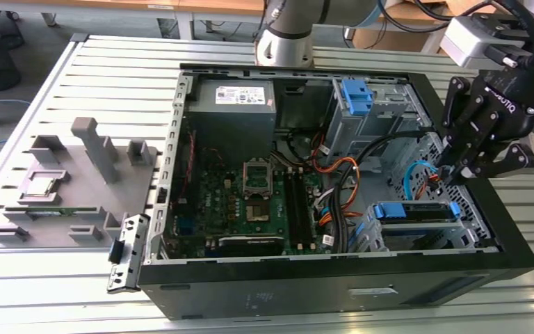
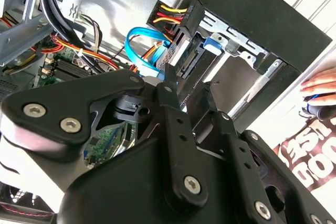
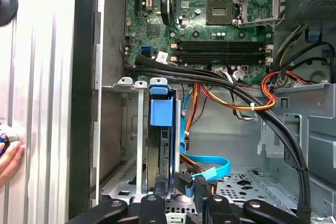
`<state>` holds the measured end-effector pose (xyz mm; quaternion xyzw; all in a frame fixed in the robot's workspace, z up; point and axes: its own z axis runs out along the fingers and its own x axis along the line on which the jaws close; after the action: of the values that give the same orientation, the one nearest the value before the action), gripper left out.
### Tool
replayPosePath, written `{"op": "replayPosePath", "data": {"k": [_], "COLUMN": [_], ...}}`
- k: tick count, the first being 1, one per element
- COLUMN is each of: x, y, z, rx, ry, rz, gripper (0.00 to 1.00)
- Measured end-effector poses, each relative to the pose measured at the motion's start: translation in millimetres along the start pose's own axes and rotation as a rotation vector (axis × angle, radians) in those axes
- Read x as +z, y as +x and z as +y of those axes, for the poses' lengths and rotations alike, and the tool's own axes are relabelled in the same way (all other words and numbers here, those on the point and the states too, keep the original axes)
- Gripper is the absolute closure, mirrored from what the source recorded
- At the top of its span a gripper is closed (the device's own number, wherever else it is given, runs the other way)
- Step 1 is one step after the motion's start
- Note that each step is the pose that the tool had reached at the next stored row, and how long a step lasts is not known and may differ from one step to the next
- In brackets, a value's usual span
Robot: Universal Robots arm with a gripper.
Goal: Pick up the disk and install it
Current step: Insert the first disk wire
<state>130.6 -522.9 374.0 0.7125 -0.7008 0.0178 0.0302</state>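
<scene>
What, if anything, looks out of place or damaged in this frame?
Nothing looks damaged or spilled. The silver hard drive with the blue plastic bracket sits straight in its bay of the open black computer case, with the gripper beside it. One oddity: a person's hand lies next to the case in the first wrist view.

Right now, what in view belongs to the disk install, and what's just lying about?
Job: disk in the drive bay; end effector beside it.
Lying about: grey fixture, processor chip on it, blue clip, a hand at the table edge.
</scene>
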Motion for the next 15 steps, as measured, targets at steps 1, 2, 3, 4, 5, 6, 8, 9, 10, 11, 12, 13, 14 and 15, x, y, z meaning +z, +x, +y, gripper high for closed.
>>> {"op": "replayPosePath", "data": {"k": [1, 2, 3, 4, 5, 6, 8, 9, 10, 11, 12, 13, 14, 15], "x": [0.1, 0.1, 0.1, 0.2, 0.3, 0.3, 0.4, 0.5, 0.5, 0.6, 0.6, 0.6, 0.7, 0.7], "y": [0.0, 0.0, 0.0, 0.0, 0.0, 0.0, 0.0, 0.0, 0.0, 0.0, 0.0, 0.0, 0.0, 0.0], "z": [0.0, 0.0, 0.1, 0.1, 0.1, 0.1, 0.1, 0.2, 0.2, 0.2, 0.2, 0.2, 0.2, 0.2], "rx": [0.0, 0.0, 0.0, 0.0, 0.0, 0.0, 0.0, 0.0, 0.0, 0.0, 0.0, 0.0, 0.0, 0.0], "ry": [0.0, 0.0, 0.0, 0.0, 0.0, 0.0, 0.0, 0.0, 0.0, 0.0, 0.0, 0.0, 0.0, 0.0], "rz": [0.0002, 0.0003, 0.0003, 0.0002, 0.0002, 0.0003, 0.0003, 0.0004, 0.0004, 0.0005, 0.0005, 0.0006, 0.0006, 0.0006], "gripper": [0.64, 0.64, 0.64, 0.64, 0.64, 0.64, 0.64, 0.66, 0.66, 0.72, 0.72, 0.78, 0.84, 0.89]}}
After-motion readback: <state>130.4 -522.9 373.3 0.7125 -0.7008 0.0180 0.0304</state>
